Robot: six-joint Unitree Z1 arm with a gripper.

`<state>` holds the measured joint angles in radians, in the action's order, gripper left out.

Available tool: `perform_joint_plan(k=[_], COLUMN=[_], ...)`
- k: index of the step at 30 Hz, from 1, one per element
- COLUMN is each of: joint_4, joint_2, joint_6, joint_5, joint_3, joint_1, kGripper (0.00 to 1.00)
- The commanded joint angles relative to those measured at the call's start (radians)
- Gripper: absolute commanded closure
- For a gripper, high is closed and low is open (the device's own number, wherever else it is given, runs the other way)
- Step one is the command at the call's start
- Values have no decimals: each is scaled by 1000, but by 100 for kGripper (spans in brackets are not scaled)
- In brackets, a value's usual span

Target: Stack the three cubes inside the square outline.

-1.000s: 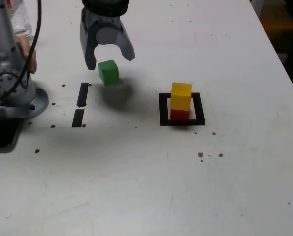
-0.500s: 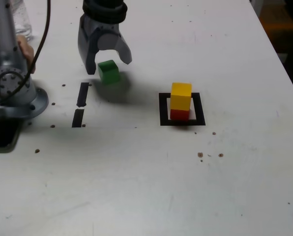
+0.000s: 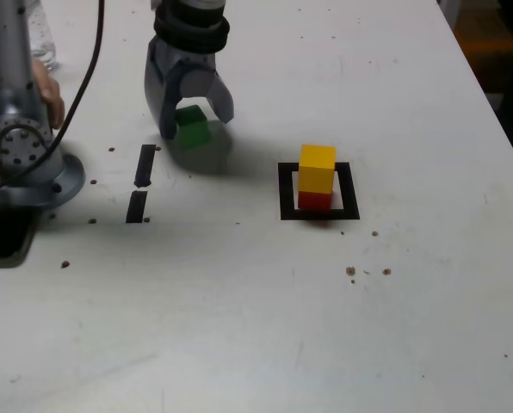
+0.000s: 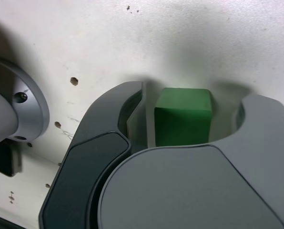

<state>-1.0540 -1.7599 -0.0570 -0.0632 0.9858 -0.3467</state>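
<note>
The green cube rests on the white table at the exterior view's upper left. My gripper has come down over it, open, one finger on each side. In the wrist view the green cube sits between the dark fingers with a thin gap on both sides. To the exterior view's right, the yellow cube stands on the red cube, inside the square outline of black tape.
Two short black tape strips lie just left of the green cube in the exterior view. The arm's round grey base stands at the far left, with a hand and a clear bottle behind it.
My gripper has dropped from above the green cube to straddle it, and its jaws have narrowed. The cubes have not moved.
</note>
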Motion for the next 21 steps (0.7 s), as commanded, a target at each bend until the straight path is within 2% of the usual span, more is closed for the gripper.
perform_joint_plan(k=[1, 3, 6, 17, 21], joint_4=[14, 33, 45, 19, -13], joint_2=[-2, -3, -2, 11, 44], joint_6=[0, 0, 0, 1, 9], joint_5=[-1, -6, -10, -4, 3], joint_3=[-2, -5, -8, -9, 6], joint_1=[-3, -3, -3, -3, 10], kGripper=[56, 72, 83, 83, 83])
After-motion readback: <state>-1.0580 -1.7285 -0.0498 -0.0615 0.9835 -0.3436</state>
